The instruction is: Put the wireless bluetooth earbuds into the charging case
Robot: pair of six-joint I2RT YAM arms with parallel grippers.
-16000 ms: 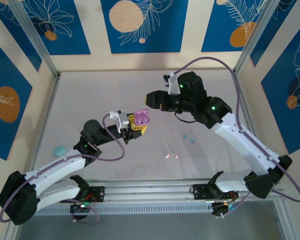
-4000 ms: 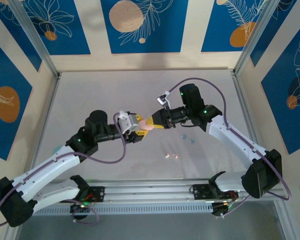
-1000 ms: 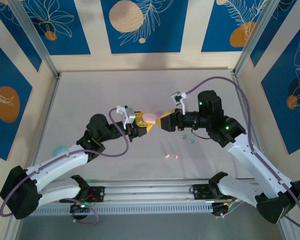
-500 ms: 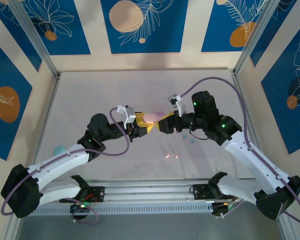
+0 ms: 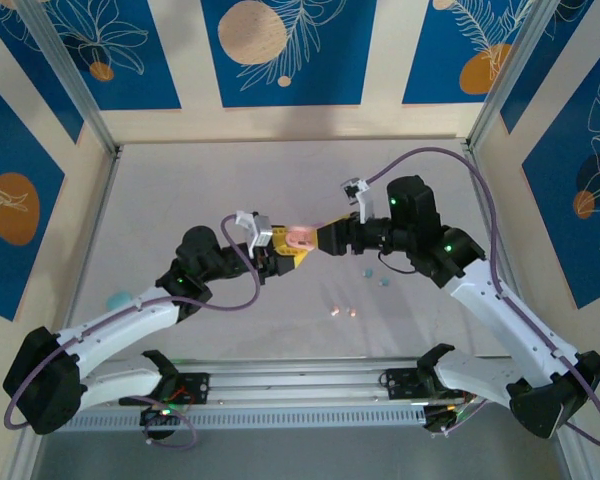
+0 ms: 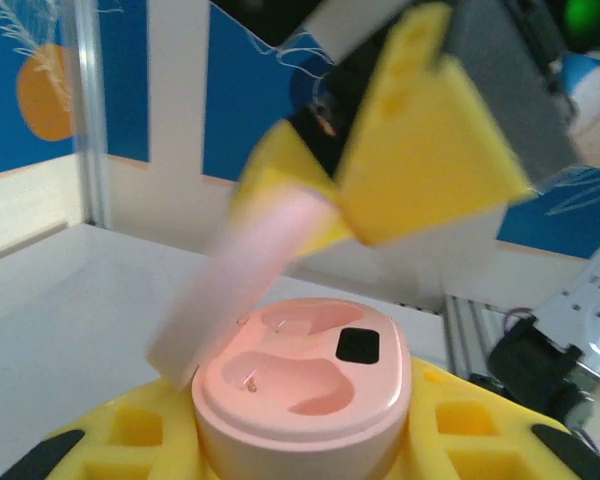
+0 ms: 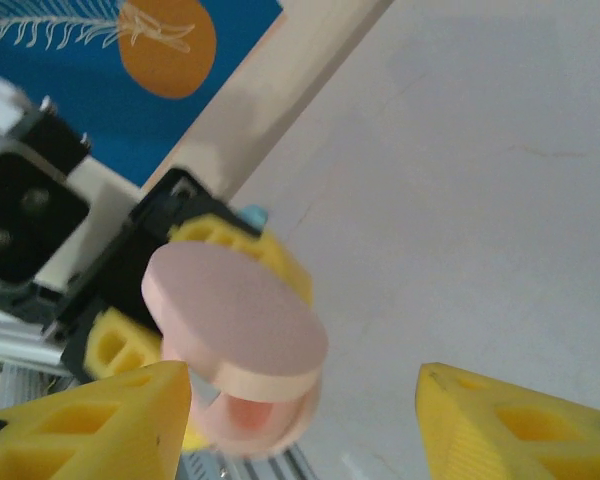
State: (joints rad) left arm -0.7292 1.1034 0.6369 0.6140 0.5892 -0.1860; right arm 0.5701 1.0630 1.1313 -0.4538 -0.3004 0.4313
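Pink case (image 6: 305, 400) gripped in left jaws, lid (image 6: 250, 280) motion-blurred, right jaws spread wide beside it

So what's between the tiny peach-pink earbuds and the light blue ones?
Just bare grey tabletop, seen from the top view, between the peach-pink earbuds and light blue earbuds.

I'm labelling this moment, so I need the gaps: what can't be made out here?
- Top view: peach earbuds, too small for shape.
- Left wrist view: lid blurred; contact with the right fingers unclear.
- Right wrist view: inside of the case hidden beneath the lid; both fingers cut by the bottom edge.
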